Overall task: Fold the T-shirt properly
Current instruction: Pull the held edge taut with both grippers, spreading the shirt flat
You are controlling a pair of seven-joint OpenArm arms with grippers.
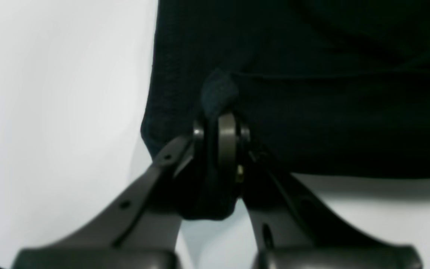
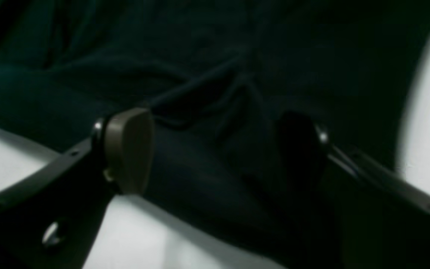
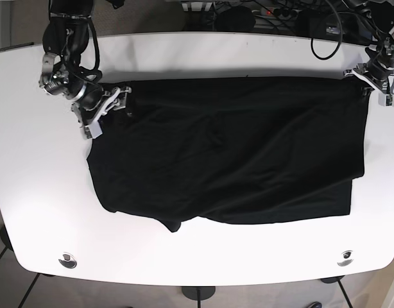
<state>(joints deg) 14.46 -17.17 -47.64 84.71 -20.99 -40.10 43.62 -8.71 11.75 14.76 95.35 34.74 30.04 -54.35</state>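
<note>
One black T-shirt point(image 3: 229, 154) lies spread across the middle of the white table point(image 3: 197, 256), wider than it is deep, with a folded layer showing along its near edge and a small tab of cloth poking out at the lower left. Around it the tabletop is bare apart from two round fittings near the front corners; cables and dark gear sit beyond the far edge. Nothing lies on top of the cloth. The left gripper point(image 3: 378, 80) sits at the shirt's far corner on the base view's right, its arm reaching in from beyond that corner; the left wrist view shows its jaws closed tight on a pinch of the dark fabric point(image 1: 218, 93), the shirt edge running away above and to the right. The right gripper point(image 3: 104, 109) is at the opposite far corner, on the base view's left, its arm bent down from the table's back edge. In the right wrist view its jaws stand wide apart, with rumpled cloth point(image 2: 215, 112) lying between and beneath them and the tan pad point(image 2: 129, 149) low over the fabric.
</note>
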